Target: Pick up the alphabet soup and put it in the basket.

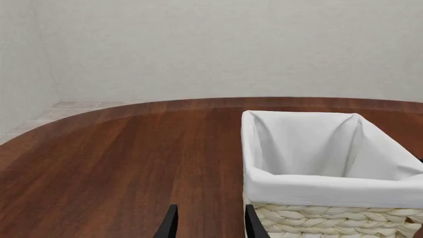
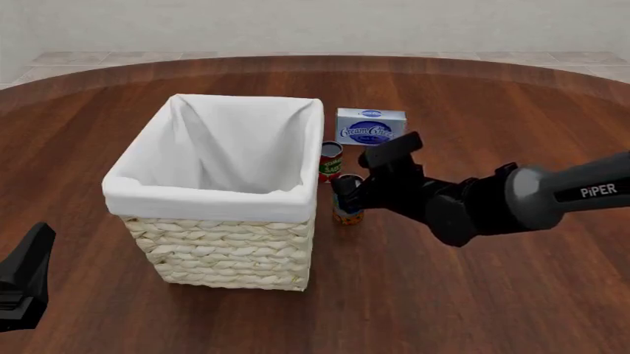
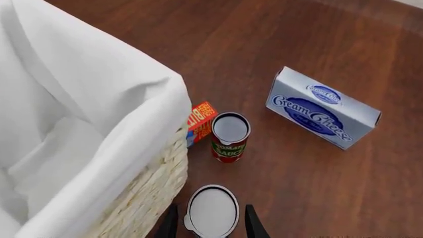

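The alphabet soup (image 3: 213, 210) stands upright on the table close to the basket's wicker wall, its pale top facing the right wrist camera. My right gripper (image 3: 211, 225) is open, one finger on each side of the can with small gaps. In the front view the can's blue and orange label (image 2: 347, 212) shows just below that gripper (image 2: 347, 193). The basket (image 2: 212, 195) is large, cream wicker with white lining, and has nothing in it. My left gripper (image 1: 210, 225) is open with nothing between its fingers, low beside the basket (image 1: 330, 218), at the near left (image 2: 25, 284).
A red can with a green label (image 3: 229, 136) stands just beyond the soup. A blue-and-white cream cheese box (image 3: 322, 108) lies farther back. A small orange-red box (image 3: 200, 121) leans against the basket's far corner. The table edge curves along the back.
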Controlling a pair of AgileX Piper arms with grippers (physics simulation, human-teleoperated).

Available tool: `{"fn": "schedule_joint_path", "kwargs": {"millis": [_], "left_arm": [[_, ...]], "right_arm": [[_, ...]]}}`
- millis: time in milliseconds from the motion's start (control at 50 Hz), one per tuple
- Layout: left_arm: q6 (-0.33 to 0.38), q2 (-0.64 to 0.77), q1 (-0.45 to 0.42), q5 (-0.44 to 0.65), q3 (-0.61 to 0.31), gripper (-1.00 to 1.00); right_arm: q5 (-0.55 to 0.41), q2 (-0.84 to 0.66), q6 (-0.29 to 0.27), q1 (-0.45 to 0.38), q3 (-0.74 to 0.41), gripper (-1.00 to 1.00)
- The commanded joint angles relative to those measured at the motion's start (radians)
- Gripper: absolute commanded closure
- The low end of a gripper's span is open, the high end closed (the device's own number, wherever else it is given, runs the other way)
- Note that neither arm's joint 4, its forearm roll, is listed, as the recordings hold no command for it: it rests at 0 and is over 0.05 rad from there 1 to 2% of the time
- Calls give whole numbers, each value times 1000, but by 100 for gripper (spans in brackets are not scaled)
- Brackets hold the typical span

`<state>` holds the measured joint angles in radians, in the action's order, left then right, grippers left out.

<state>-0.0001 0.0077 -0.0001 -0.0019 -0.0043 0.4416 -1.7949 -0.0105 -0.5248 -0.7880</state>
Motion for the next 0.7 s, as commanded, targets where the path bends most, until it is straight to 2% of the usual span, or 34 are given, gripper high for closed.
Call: {"fn": "schedule_joint_path", "kwargs": {"millis": [20,700], "left_arm": [[0,0,0,0,0,-100],[0,0,0,0,0,-100]], "right_arm": [[10,-12,7,-1,2,-100],[32,-44,26,-5,2,-100]]}}
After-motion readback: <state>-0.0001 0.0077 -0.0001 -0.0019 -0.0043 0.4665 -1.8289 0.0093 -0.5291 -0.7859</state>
